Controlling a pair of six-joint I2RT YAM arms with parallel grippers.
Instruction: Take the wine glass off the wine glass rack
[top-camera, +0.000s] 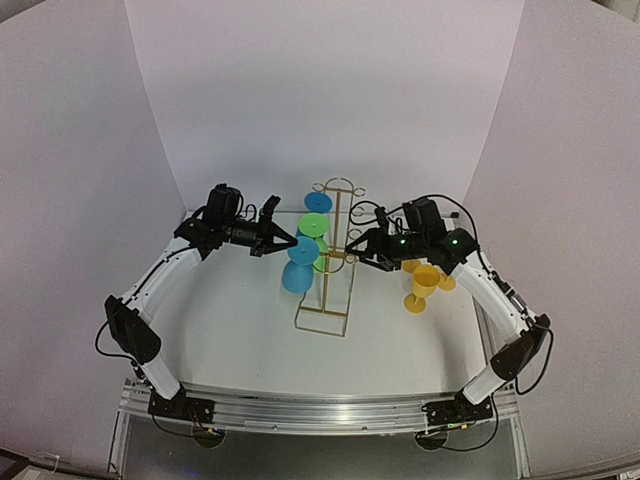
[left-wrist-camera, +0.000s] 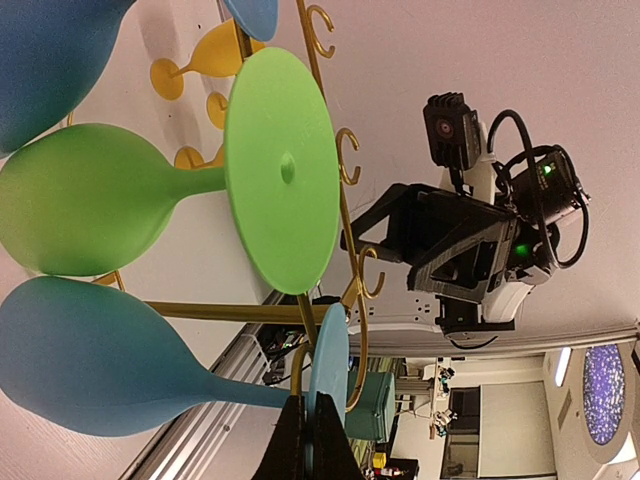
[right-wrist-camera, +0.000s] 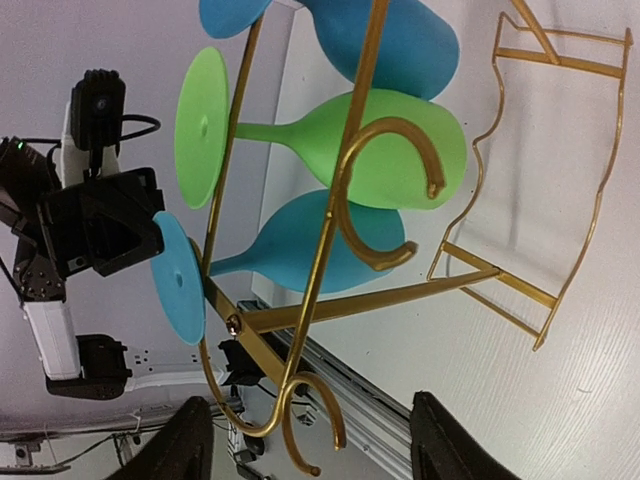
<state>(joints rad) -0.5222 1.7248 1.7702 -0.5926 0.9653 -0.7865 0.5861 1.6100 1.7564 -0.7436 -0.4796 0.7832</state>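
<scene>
Status: left gripper (left-wrist-camera: 316, 420) was fully closed, pinching the rim of the foot disc of the front blue wine glass (left-wrist-camera: 100, 360). That wine glass hung on the left side of the wine glass rack (top-camera: 338, 215), foot up and bowl down, frontmost of three on that side. Its stem sat in a hook, so it was not off the rack. A green glass (left-wrist-camera: 90, 200) hung just behind it and another blue glass (left-wrist-camera: 50, 50) behind that, bowls close together. The rack stood upright mid-table (top-camera: 230, 330) between the two arms. Right gripper (right-wrist-camera: 310, 405) was on the rack's other side with jaws wide apart. One finger sat on each side of a gold ring hook (right-wrist-camera: 300, 425) at the front end of the rack's top frame, gripping nothing; contact with the wire couldn't be judged. Yellow glasses (top-camera: 425, 285) stood on the table under the right arm, apart from the rack. Green LEDs (top-camera: 452, 240) were lit on the right wrist.
</scene>
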